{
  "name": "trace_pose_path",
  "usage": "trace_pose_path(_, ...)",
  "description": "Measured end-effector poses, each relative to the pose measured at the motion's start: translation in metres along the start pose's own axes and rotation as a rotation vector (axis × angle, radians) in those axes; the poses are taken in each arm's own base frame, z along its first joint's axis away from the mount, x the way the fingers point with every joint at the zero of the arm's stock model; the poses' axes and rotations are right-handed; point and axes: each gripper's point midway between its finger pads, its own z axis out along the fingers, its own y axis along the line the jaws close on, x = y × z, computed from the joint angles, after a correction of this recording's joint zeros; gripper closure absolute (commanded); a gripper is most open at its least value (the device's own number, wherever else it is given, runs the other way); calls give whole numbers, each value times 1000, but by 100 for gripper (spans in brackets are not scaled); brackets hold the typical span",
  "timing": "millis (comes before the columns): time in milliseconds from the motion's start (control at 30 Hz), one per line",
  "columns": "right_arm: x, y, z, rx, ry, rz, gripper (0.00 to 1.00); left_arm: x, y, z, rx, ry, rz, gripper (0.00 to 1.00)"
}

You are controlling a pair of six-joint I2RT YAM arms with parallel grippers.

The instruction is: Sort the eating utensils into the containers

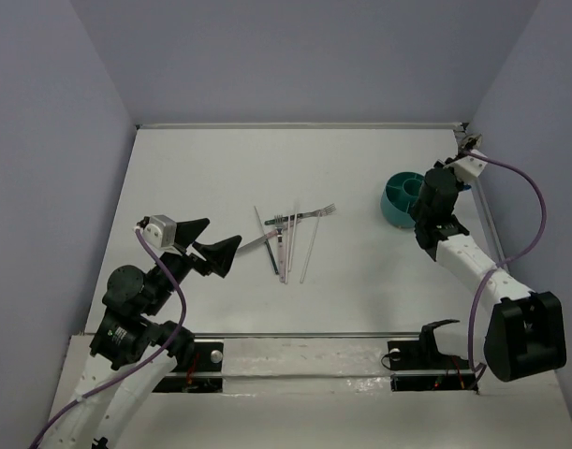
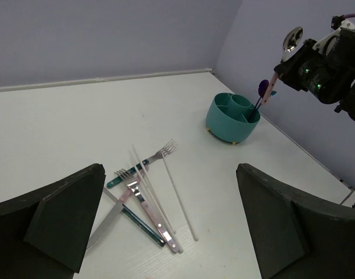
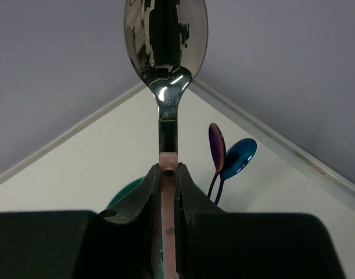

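Note:
My right gripper (image 3: 167,174) is shut on the pink handle of a silver spoon (image 3: 165,40), bowl upward, held over the teal cup (image 1: 398,201). The top view shows this gripper (image 1: 433,201) at the cup's right rim. A purple spoon (image 3: 216,145) and a blue spoon (image 3: 238,157) stand in the cup (image 2: 229,119). The other utensils (image 1: 286,238) lie piled mid-table: a green-handled fork (image 2: 143,165), a pink-handled fork (image 2: 147,214), two knives (image 2: 107,224) and white chopsticks (image 2: 178,195). My left gripper (image 1: 225,234) is open and empty, just left of the pile.
Grey walls close in the white table on the left, back and right. The cup stands near the right wall, with a raised rail (image 1: 487,220) along that edge. A metal bar (image 1: 304,335) crosses the near edge between the arm bases.

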Motion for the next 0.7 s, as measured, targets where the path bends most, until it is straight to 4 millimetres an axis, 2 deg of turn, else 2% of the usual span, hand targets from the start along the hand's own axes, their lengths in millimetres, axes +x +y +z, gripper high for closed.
trace_pose_path(233,16,-6,19,57,-21,-52,100,0,0,0,0,0,0,1)
trace_pose_path(700,58,-12,27,86,43,-90,100,0,0,0,0,0,0,1)
